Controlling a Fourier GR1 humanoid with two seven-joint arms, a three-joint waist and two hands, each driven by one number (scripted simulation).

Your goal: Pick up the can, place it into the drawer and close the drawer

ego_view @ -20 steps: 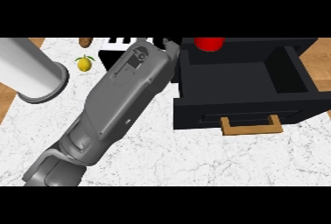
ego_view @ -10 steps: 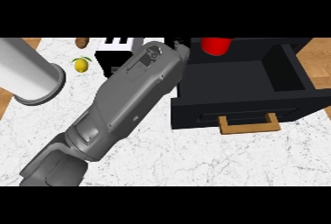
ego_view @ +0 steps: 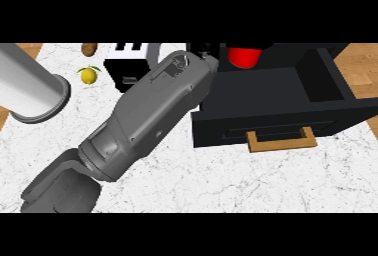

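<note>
The red can (ego_view: 244, 56) hangs over the back of the open black drawer (ego_view: 325, 85), its top hidden by the black gripper above it. My left hand (ego_view: 205, 50) is at the can's left side, shut on it; most of the hand is hidden behind the wrist and the view's edge. The grey forearm (ego_view: 155, 110) runs from the lower left up to the drawer's back left corner. The drawer stands pulled out, its wooden handle (ego_view: 280, 140) facing me. My right hand does not show.
A yellow lemon (ego_view: 88, 75) and a small brown item (ego_view: 89, 48) lie at the back left. A black and white box (ego_view: 127, 67) stands left of the drawer. A large light grey cylinder (ego_view: 29, 85) lies at the left edge.
My left hand has moved the can only slightly, still over the back of the drawer, and the forearm has hardly moved.
</note>
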